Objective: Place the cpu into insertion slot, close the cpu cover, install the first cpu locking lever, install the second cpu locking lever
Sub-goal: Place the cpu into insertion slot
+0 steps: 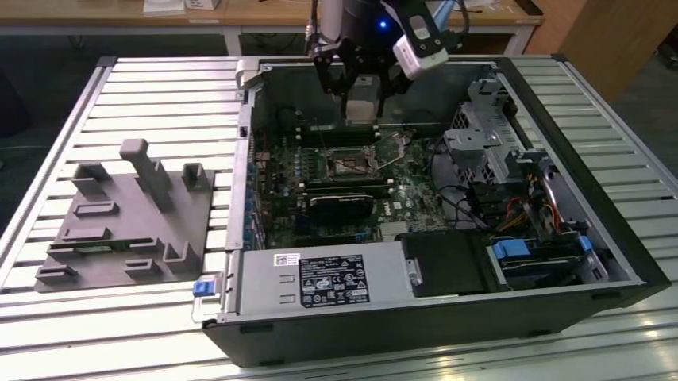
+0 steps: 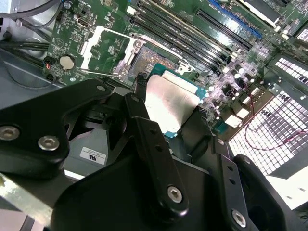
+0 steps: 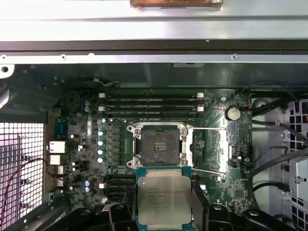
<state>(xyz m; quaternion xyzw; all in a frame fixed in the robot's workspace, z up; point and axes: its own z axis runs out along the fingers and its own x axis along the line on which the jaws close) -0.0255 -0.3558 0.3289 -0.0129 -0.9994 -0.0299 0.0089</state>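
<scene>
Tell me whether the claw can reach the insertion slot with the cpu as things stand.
Probably yes. The claw, shut on the cpu, hangs near the insertion slot; the cpu cover is swung aside and nothing lies between.

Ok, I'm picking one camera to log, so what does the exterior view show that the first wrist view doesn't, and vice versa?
The exterior view adds the grey fixture tray on the slatted table, beside the open computer case. The first wrist view adds the coin battery and the socket's dark, empty centre. Both share the gripper shut on the chip, not yet in the socket.
</scene>
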